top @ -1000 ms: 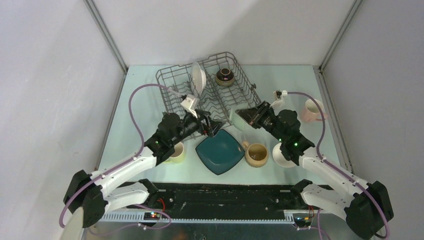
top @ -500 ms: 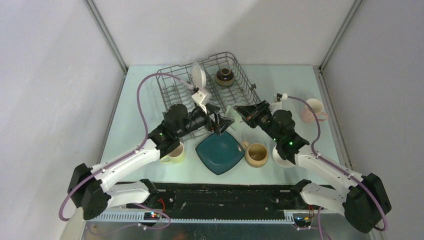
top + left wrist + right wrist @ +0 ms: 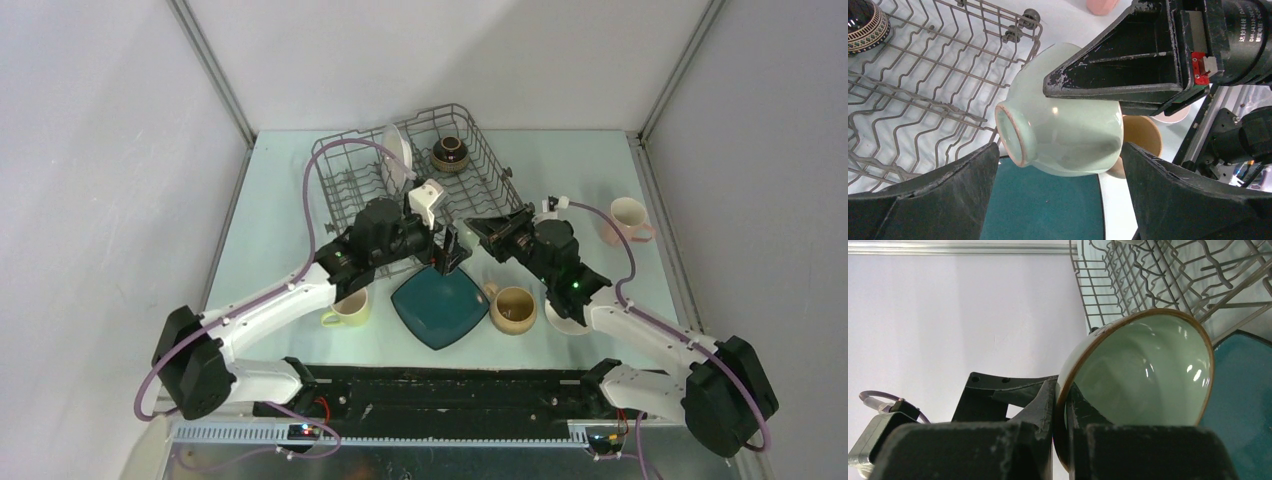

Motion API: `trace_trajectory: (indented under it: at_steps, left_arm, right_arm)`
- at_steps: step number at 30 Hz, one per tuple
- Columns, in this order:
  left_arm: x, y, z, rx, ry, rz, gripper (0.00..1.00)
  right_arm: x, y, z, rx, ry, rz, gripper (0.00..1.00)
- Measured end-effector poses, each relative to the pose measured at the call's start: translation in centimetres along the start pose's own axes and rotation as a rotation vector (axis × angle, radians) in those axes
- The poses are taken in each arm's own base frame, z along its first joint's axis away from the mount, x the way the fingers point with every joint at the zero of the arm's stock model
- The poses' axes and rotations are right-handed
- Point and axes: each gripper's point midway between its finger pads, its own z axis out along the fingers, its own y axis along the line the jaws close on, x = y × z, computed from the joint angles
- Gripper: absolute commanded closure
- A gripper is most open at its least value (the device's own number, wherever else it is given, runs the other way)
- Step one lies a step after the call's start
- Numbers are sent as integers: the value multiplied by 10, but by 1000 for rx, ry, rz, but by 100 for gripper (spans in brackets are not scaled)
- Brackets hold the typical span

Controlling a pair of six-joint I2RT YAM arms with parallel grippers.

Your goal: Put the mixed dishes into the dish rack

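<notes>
Gripping the pale green bowl (image 3: 1073,130) by its rim, the right claw (image 3: 1062,390) has one finger inside the bowl and one outside, clamped tight on the wall. The bowl is held off the counter (image 3: 560,160), tipped on its side. Its foot ring points left toward the dish rack (image 3: 345,190) and its mouth faces back along the right arm.

Bowl position: just beside the near right corner of the rack, over the far edge of the dark teal square plate (image 3: 440,305). It is not inside the rack.

Left claw (image 3: 1058,150): fingers spread wide, one on each side of the bowl. The right-hand finger is clear of the bowl. The left-hand finger sits very near the foot ring, and I cannot tell whether they touch. It holds nothing.

In the rack: the white round plate (image 3: 397,155) stands on edge between tines near the far middle. The brown bowl (image 3: 450,152) is at the far right end.

On the counter:
- The teal plate lies flat between the two arms.
- The tan mug (image 3: 512,310) is just right of the plate.
- The white bowl (image 3: 560,318) is right of the tan mug, partly hidden under the right arm.
- The yellow mug (image 3: 347,308) is left of the plate, beside the left arm.
- The pink mug (image 3: 625,220) is well apart, near the right edge.
</notes>
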Motion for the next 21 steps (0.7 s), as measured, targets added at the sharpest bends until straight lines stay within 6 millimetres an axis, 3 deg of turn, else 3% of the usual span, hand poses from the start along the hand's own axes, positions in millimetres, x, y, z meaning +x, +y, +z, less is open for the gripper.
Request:
trace_trajectory:
  at_steps: [18,21]
  left_arm:
    - [24,-5,8,23,109,23,0]
    - [26,-7,8,10,117,41,4]
  right_arm:
    - [4,-3,4,14,9,49,100]
    - [4,-5,4,20,4,53,100]
